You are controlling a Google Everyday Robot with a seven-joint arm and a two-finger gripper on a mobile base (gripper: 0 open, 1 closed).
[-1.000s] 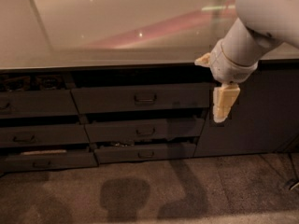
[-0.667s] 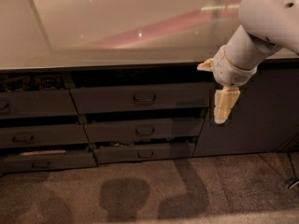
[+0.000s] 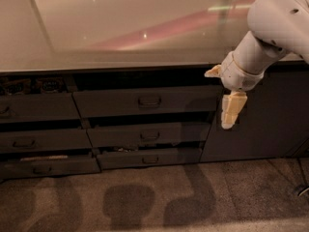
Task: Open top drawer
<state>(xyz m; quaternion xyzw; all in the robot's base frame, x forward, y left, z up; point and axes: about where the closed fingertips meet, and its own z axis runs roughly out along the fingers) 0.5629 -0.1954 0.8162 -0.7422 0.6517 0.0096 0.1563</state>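
Here, the gripper [image 3: 221, 98] hangs at 3 o'clock from the top drawer [image 3: 120, 103], beside its right end, fingers spread and holding nothing. The drawer sits under the countertop [image 3: 120, 28], its handle [image 3: 149, 101] untouched.

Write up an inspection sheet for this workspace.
Surface: glossy countertop, light reflections on it.
Job's things: top drawer, loop handle at centre, untouched.
Clutter: small unidentifiable items in the gap above the left drawer.
Grippers: gripper points down before the cabinet door, right of the top drawer.
Cables: possible thin cable on floor, far right.
Surroundings: lower drawers, carpet with shadows.
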